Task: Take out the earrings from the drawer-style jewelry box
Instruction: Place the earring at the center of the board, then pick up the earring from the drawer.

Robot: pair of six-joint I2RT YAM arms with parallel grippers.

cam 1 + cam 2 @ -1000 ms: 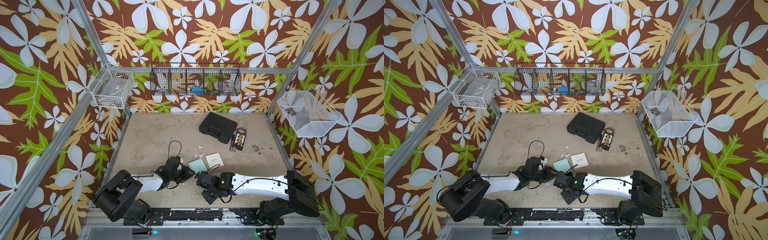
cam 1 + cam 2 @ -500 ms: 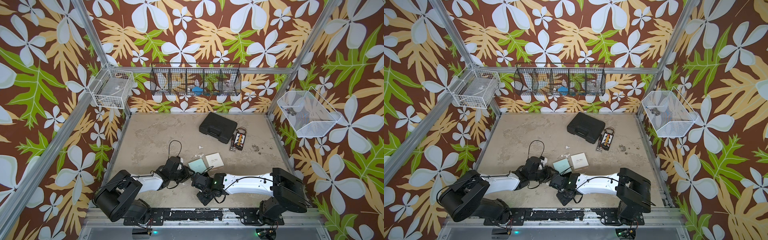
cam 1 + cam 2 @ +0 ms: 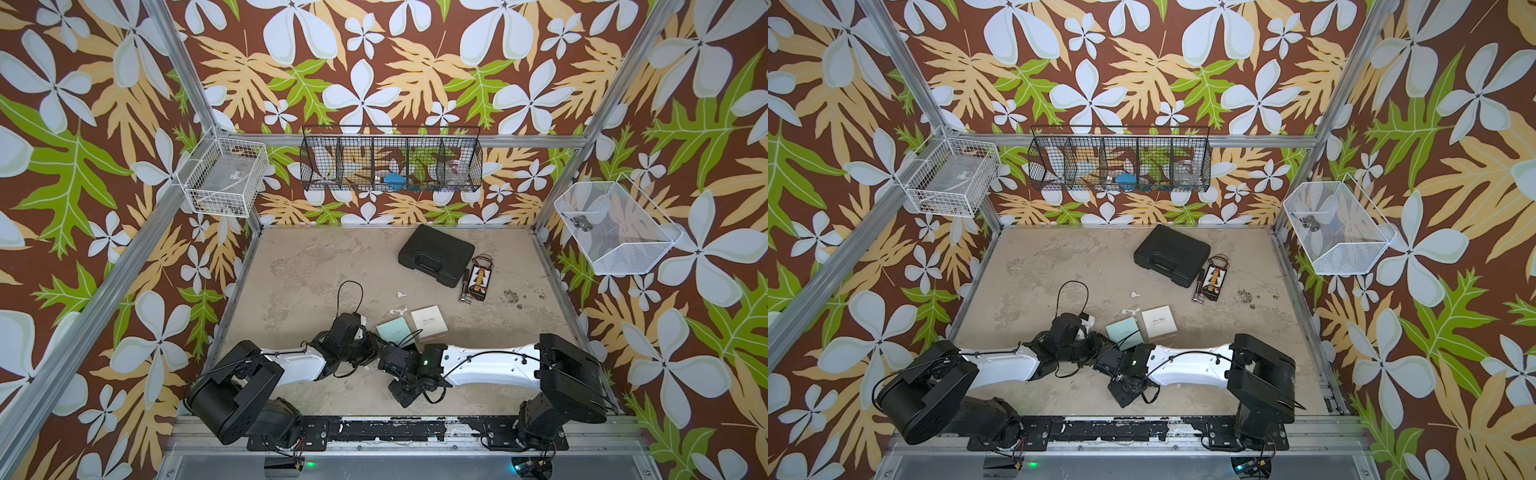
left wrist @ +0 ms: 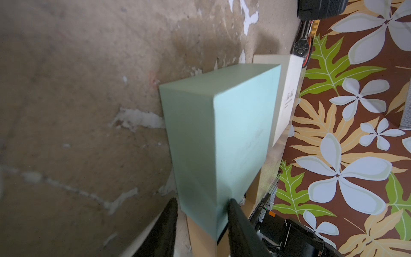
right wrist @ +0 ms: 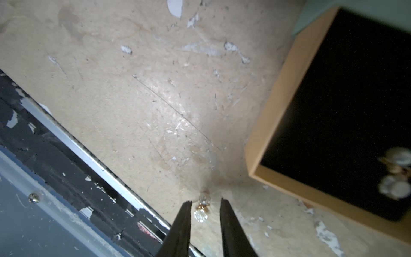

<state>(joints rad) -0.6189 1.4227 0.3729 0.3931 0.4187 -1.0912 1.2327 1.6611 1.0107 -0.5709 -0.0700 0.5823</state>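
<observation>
The jewelry box is a mint-green sleeve [image 4: 222,138] lying on the table, seen in both top views [image 3: 397,331] [image 3: 1122,331]. My left gripper [image 4: 202,200] is shut on its near corner. The tan drawer [image 5: 278,106] is pulled out, showing a black lining. Pale glinting earrings [image 5: 395,175] lie in the drawer's far corner. One small golden earring [image 5: 202,210] rests on the bare table beside the drawer. My right gripper [image 5: 205,201] stands open over it, with a fingertip on either side and neither touching it.
A cream box [image 3: 429,322] sits against the mint one. A black case [image 3: 436,254] and a small wired pack [image 3: 480,280] lie farther back. The table's metal front rail [image 5: 89,155] runs close to the right gripper. Wire baskets [image 3: 390,164] hang on the walls.
The right gripper's jaws have parted, and the earring now lies free on the table between them. The right arm has shifted slightly leftward. The left gripper has not moved.
</observation>
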